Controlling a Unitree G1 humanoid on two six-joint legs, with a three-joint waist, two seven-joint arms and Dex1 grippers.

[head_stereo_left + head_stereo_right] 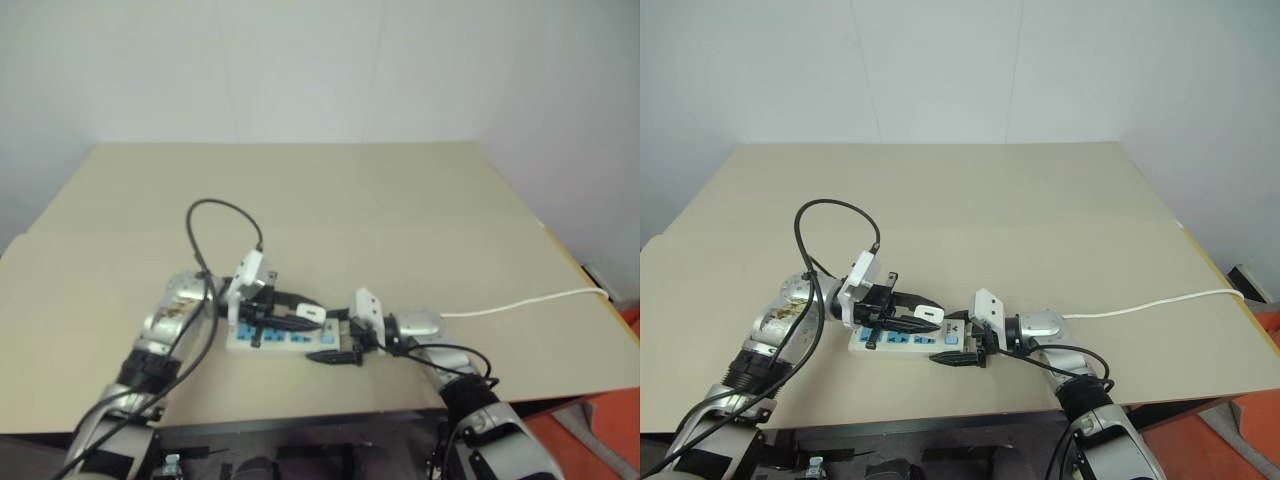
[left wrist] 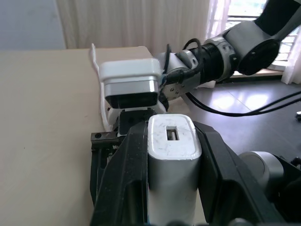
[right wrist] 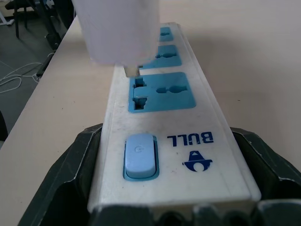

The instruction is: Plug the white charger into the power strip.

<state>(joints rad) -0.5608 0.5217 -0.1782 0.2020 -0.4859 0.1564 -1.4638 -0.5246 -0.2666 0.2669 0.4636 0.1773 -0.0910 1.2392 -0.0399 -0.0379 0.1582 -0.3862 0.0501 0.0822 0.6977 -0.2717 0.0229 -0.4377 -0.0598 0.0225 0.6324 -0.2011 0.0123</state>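
1. Left jaws: the left gripper (image 2: 171, 188) is clamped on the white charger (image 2: 173, 155), one black finger on each side face. The end face with its small rectangular port points upward.

2. Right jaws: the right gripper (image 3: 169, 207) is closed across the switch end of the power strip (image 3: 162, 117), one finger on each long edge, pinning the strip flat on the bench (image 1: 400, 200).

3. Location of the charger: it hangs directly over the strip, at the blue outlet (image 3: 160, 92) nearest the switch (image 3: 139, 155). In the right wrist view a metal prong (image 3: 132, 69) projects from the underside of the charger and its tip stands at the upper slot of that outlet. Whether the tip has entered the slot cannot be told.

4. Location of the strip: near edge of the bench, centre, lying left to right between the two arms. Its thin white cord (image 1: 520, 303) runs off to the right edge.

5. Step in hand: alignment and first contact of the prongs with the outlet. Insertion is judged not yet complete, since the charger body is clear of the outlet face.

6. Next move: a straight downward press of the charger, kept square to the outlet face, while the right jaws brace the strip. A tilted charger would likely jam the prongs on the slot edges.
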